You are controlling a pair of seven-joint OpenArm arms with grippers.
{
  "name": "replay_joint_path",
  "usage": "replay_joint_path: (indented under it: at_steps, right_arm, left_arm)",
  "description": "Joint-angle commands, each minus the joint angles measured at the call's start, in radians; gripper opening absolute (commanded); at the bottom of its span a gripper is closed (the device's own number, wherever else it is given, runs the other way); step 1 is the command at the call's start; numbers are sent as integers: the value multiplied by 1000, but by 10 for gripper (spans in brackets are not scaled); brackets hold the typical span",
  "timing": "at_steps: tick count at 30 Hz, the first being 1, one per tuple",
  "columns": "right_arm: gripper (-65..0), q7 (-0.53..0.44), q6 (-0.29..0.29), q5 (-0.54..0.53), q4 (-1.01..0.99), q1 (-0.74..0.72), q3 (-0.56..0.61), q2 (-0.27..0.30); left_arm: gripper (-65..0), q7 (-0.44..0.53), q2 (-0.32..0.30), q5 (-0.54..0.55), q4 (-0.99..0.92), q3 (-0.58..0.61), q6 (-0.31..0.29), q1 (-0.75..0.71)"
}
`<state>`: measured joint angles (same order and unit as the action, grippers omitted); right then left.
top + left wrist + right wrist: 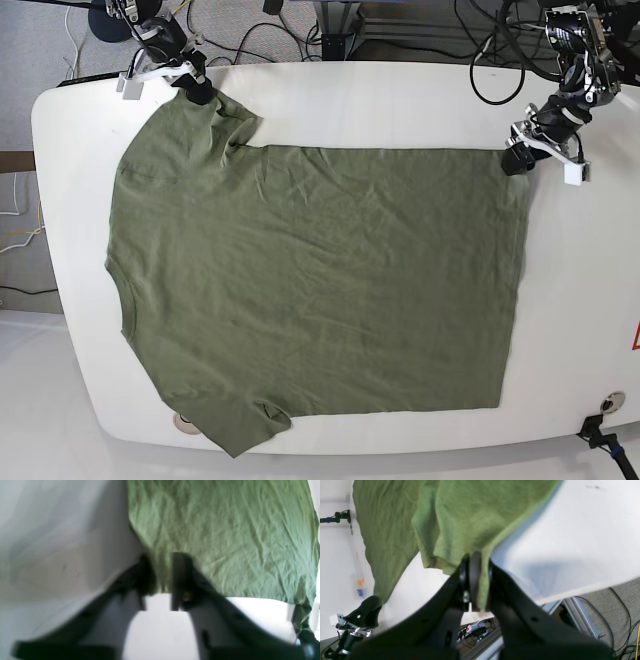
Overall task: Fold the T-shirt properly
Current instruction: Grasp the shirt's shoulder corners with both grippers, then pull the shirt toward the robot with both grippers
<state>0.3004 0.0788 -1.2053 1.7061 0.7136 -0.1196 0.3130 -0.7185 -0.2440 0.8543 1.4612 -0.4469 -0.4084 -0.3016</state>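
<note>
The olive-green T-shirt (pixel 320 280) lies spread flat on the white table (pixel 400 90), collar side to the left and hem to the right. At the far-left sleeve, my right gripper (pixel 200 92) is shut on the sleeve's edge. In the right wrist view the cloth (pixel 470 517) runs down between the jaws of that gripper (pixel 477 580). My left gripper (pixel 515 158) sits at the far-right hem corner. The left wrist view is blurred, with the shirt's edge (pixel 225 542) in the gap between that gripper's (pixel 161 580) closing jaws.
Cables and dark equipment (pixel 330 25) lie on the floor beyond the table's far edge. A small black fitting (pixel 600 430) sits at the near-right table corner. Bare white tabletop (pixel 570 300) borders the shirt on the right.
</note>
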Motion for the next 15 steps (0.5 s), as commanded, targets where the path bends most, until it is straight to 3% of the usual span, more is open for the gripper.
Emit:
replay_joint_path:
  at_steps: [1, 8, 15]
  right_arm:
    - [-650, 6, -4, 6, 8, 10, -1, 10]
    - [-650, 6, -4, 5, 41, -2, -4, 10]
    - [-650, 6, -4, 5, 150, 99, -5, 12]
  left_arm:
    - [-650, 9, -13, 16, 16, -5, -8, 5]
    - [-650, 7, -13, 23, 31, -5, -14, -3]
    - [-650, 7, -16, 21, 141, -28, -14, -146]
